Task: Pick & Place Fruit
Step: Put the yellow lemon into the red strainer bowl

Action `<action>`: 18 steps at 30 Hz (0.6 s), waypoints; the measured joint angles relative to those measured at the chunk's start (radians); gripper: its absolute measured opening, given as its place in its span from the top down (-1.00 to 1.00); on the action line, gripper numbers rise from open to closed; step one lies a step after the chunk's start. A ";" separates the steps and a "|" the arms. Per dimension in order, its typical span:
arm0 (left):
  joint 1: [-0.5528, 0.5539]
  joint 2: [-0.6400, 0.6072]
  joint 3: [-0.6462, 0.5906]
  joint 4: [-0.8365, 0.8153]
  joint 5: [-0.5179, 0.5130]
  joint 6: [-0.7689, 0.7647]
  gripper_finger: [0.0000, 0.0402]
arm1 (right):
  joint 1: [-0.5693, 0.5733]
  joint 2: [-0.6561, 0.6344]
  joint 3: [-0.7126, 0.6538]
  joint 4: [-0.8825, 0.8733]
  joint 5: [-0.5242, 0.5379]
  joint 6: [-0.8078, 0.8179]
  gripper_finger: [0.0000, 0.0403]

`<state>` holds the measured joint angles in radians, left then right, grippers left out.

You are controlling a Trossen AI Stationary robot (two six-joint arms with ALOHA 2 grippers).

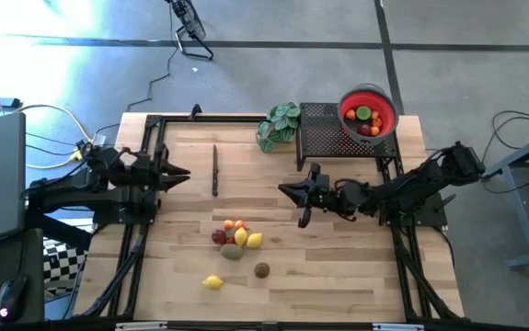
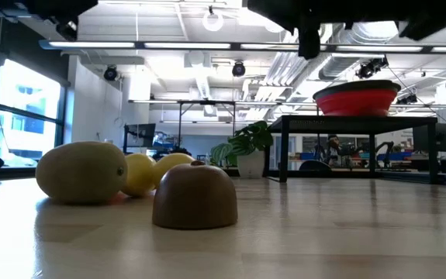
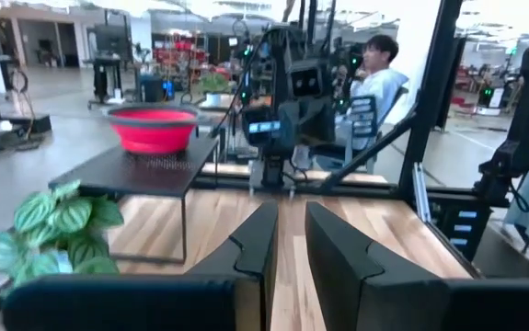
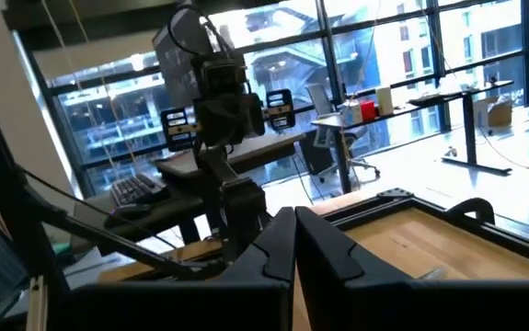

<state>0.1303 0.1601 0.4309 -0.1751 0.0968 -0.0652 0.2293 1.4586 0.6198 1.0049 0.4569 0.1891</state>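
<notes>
Several small toy fruits (image 1: 235, 237) lie bunched on the wooden table near its middle; a yellow one (image 1: 212, 282) and a brown one (image 1: 261, 269) rest apart, nearer the front edge. In the low view the brown fruit (image 2: 195, 195) sits flat side down. More fruit (image 1: 362, 119) lies in the red bowl (image 1: 379, 103). My left gripper (image 1: 186, 175) hovers level at the table's left, its fingers (image 3: 255, 239) a narrow gap apart, with nothing between them. My right gripper (image 1: 282, 190) is shut and empty, level above the table's middle, beyond the fruit pile.
The red bowl stands on a black mesh stand (image 1: 324, 133) at the far right. A green leafy plant (image 1: 278, 124) sits left of the stand. A thin dark knife (image 1: 215, 170) lies on the table. A person (image 3: 374, 74) sits beyond the table's right side.
</notes>
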 joint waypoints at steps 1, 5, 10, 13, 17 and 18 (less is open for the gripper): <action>0.000 -0.021 0.000 -0.027 0.000 -0.004 0.73 | 0.000 0.000 0.026 -0.055 -0.001 -0.001 0.99; 0.000 -0.085 0.000 -0.108 0.000 -0.019 0.73 | 0.000 0.000 0.151 -0.349 -0.003 -0.012 0.99; 0.000 -0.121 -0.001 -0.195 0.000 -0.019 0.73 | 0.000 0.000 0.282 -0.661 -0.003 0.026 0.99; 0.000 -0.121 -0.001 -0.221 0.000 -0.019 0.73 | 0.003 0.000 0.317 -0.723 -0.004 0.043 0.99; 0.000 -0.121 -0.001 -0.241 0.000 -0.019 0.73 | 0.014 0.000 0.333 -0.732 -0.022 0.014 0.99; 0.000 -0.121 -0.001 -0.246 0.000 -0.019 0.73 | 0.016 0.000 0.336 -0.736 -0.022 0.011 0.99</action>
<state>0.1303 0.0391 0.4301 -0.4212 0.0963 -0.0841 0.2452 1.4586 0.9558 0.2694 0.4351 0.2005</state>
